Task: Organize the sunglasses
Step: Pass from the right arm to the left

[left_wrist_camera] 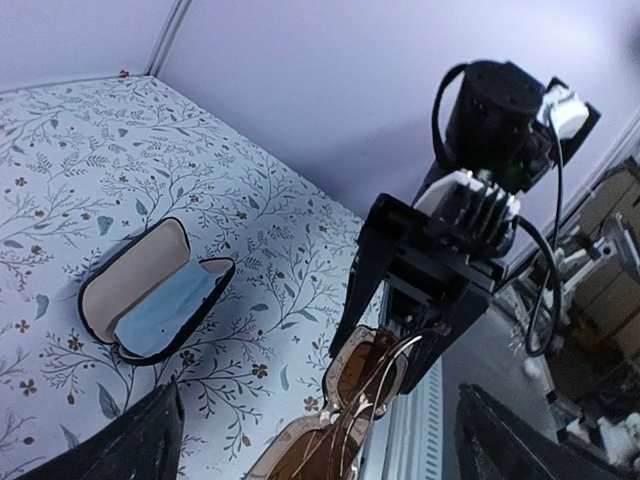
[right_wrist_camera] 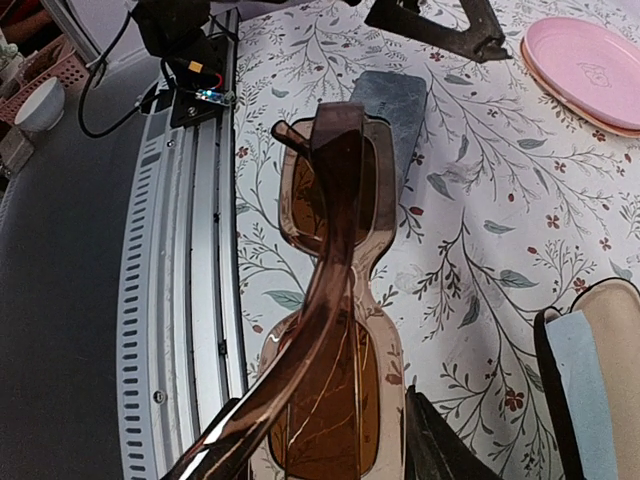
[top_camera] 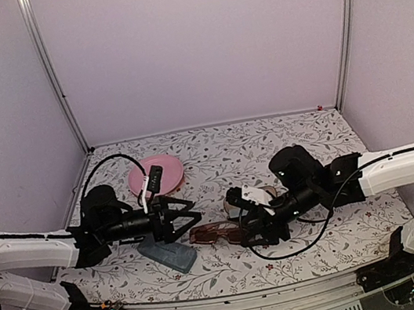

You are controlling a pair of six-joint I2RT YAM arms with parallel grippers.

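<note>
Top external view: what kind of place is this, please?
Probably a robot test booth in a laboratory: plain pale walls between metal posts enclose a floral-covered table, and two robot arms are bolted at its near edge.

Left wrist view. We look out past the left gripper (left_wrist_camera: 320,400), whose two dark fingers (left_wrist_camera: 125,445) stand spread wide at the lower corners, touching nothing. Between and beyond them we find the reddish-brown sunglasses (left_wrist_camera: 345,420) with amber-tinted lenses, at the table's edge. Their thin arms rise into the right gripper (left_wrist_camera: 395,335), which clamps them. To the left, well apart, we note a black hard case (left_wrist_camera: 95,290) lying with its lid thrown back on the floral tablecloth (left_wrist_camera: 120,170). It shows a beige lining and a pale blue cloth (left_wrist_camera: 165,310) inside. A plain pale wall (left_wrist_camera: 330,90) closes the scene.
</note>
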